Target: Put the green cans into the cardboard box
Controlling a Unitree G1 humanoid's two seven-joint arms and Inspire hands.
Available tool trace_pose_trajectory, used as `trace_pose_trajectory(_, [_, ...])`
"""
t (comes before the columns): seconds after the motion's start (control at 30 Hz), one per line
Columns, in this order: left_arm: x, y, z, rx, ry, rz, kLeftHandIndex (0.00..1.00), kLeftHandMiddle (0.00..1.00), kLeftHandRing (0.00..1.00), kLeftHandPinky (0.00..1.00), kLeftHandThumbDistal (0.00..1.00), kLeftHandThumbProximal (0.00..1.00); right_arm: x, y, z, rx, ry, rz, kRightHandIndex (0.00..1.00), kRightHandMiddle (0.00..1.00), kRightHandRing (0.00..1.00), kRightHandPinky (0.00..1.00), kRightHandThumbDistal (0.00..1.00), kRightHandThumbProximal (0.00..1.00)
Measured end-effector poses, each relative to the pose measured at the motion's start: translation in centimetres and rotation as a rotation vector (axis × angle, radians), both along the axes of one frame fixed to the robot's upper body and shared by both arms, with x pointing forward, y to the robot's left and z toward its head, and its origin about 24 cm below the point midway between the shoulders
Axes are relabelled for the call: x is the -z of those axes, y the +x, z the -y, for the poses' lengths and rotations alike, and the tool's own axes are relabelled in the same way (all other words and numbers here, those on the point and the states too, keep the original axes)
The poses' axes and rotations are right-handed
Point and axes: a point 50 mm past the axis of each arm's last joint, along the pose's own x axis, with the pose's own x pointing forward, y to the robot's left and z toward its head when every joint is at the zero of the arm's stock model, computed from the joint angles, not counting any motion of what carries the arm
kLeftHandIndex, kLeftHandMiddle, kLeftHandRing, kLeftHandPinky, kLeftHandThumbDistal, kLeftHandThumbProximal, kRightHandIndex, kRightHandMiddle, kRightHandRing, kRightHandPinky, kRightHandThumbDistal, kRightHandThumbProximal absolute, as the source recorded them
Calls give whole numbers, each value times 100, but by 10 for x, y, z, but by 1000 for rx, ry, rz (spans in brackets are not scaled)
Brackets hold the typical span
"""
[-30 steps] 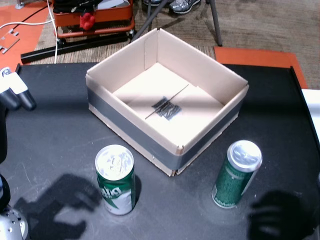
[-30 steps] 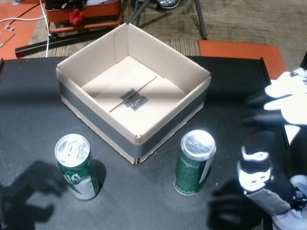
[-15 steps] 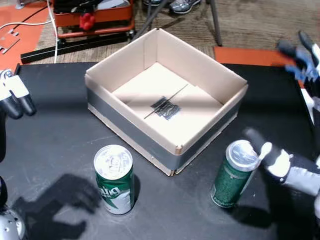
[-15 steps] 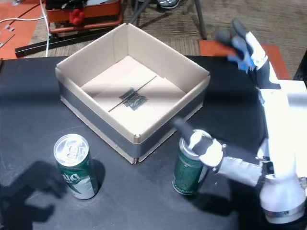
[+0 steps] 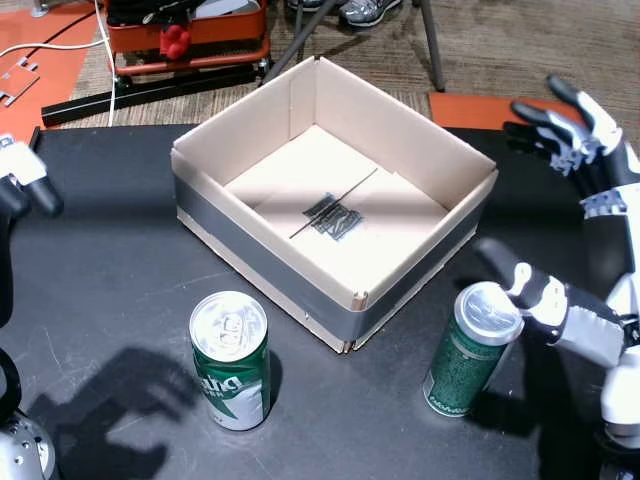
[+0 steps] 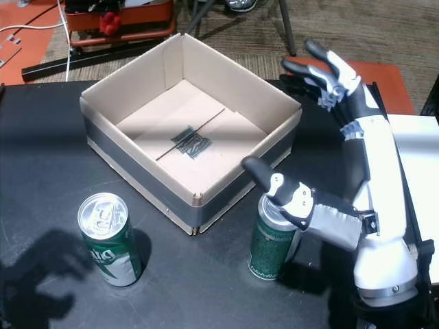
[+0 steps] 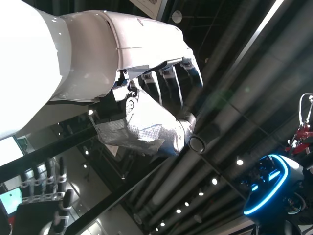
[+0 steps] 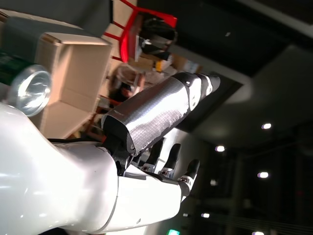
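Two green cans stand upright on the black table in both head views, in front of the cardboard box (image 5: 262, 262) (image 6: 137, 173). The left can (image 5: 230, 362) (image 6: 110, 241) stands alone. My right hand (image 5: 608, 235) (image 6: 357, 154) is open beside the right can (image 5: 466, 352) (image 6: 273, 238); its thumb (image 6: 280, 189) lies against the can's top rim while the fingers (image 6: 321, 72) spread far off, above the box's right corner. The right wrist view shows that can's top (image 8: 29, 91). My left hand (image 5: 22, 182) (image 7: 146, 112) hangs at the table's left edge, open and holding nothing.
The box is open-topped and empty, turned cornerwise. Beyond the table stand a red cart (image 5: 190, 35), a chair leg and a person's shoes (image 5: 365, 10). Orange mats (image 5: 505, 108) lie on the floor. A white surface (image 6: 420, 161) borders the table's right edge.
My right hand has come up from the lower right to the right can, its thumb now at the can's top and its fingers spread. The left hand has drifted slightly left. The cans have not moved.
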Motion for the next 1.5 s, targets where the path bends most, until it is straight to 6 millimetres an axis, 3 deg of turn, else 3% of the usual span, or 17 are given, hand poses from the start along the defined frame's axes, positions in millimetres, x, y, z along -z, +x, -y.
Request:
trace_pose_trajectory(0.07, [0, 0, -1, -5, 5, -3, 45, 54, 61, 77, 34, 7, 6, 5, 1, 8, 2, -51, 62, 63, 71, 82, 100, 28])
trace_pose_trajectory(0.13, [1, -2, -3, -25, -8, -1, 40, 45, 52, 82, 37, 2, 11, 9, 2, 17, -2, -84, 61, 64, 72, 80, 100, 27])
trace_pose_trajectory(0.27, [1, 0, 2, -14, -33, 8, 49, 59, 63, 84, 30, 6, 14, 17, 1, 20, -6, -115, 62, 67, 73, 78, 100, 29])
trace_pose_trajectory(0.37, [-1, 0, 0, -18, -14, 13, 38, 46, 53, 84, 25, 0, 16, 20, 3, 25, -2, -129, 64, 70, 72, 76, 100, 32])
trace_pose_trajectory(0.43, [-1, 1, 1, -21, -34, 24, 42, 49, 55, 85, 16, 0, 20, 20, 5, 29, 5, -152, 65, 70, 71, 74, 100, 33])
trace_pose_trajectory(0.47, [-1, 1, 2, -17, -45, 26, 45, 53, 57, 86, 15, 6, 22, 20, 7, 29, 10, -162, 65, 70, 71, 73, 100, 31])
trace_pose_trajectory(0.53, [-1, 2, 3, -13, -38, 21, 44, 52, 57, 83, 19, 4, 24, 21, 9, 28, 21, -179, 64, 71, 70, 73, 100, 31])
trace_pose_trajectory(0.67, [-2, 3, 0, -4, -11, 12, 46, 55, 61, 86, 12, 0, 24, 24, 11, 25, 34, -189, 63, 70, 70, 72, 100, 31])
trace_pose_trajectory(0.7, [-2, 3, -1, -9, -15, 15, 39, 47, 53, 85, 17, 0, 25, 25, 12, 28, 34, -196, 63, 70, 69, 72, 100, 31])
trace_pose_trajectory(0.83, [-2, 4, 0, -16, -18, 14, 35, 42, 49, 85, 16, 0, 28, 27, 12, 25, 32, -215, 60, 69, 69, 72, 100, 31])
trace_pose_trajectory(1.0, [0, 6, 0, -5, -21, 6, 48, 57, 61, 86, 15, 0, 28, 29, 11, 24, 29, -225, 58, 67, 68, 71, 100, 30])
trace_pose_trajectory(1.07, [0, 6, 0, 4, -22, 3, 48, 57, 60, 87, 26, 0, 29, 29, 10, 21, 17, -227, 58, 68, 68, 71, 100, 28])
trace_pose_trajectory(1.1, [0, 7, 1, 8, -23, 0, 53, 62, 66, 90, 22, 5, 29, 29, 10, 18, 13, -228, 57, 68, 69, 72, 100, 29])
trace_pose_trajectory(1.2, [-1, 8, 0, 19, 3, -9, 51, 61, 64, 86, 33, 0, 31, 26, 8, 6, -9, -237, 56, 68, 69, 72, 100, 30])
trace_pose_trajectory(1.33, [0, 9, -2, 18, 3, -14, 47, 55, 56, 83, 29, 0, 37, 21, 5, -15, -34, -269, 58, 70, 72, 73, 100, 29])
trace_pose_trajectory(1.4, [0, 9, -2, 25, -2, -16, 56, 66, 71, 89, 20, 7, 40, 17, 3, -30, -43, -285, 58, 71, 74, 74, 100, 28])
trace_pose_trajectory(1.5, [-2, 10, -2, 32, 21, -15, 51, 61, 63, 86, 27, 0, 43, 14, 1, -47, -52, -302, 58, 70, 73, 72, 100, 29])
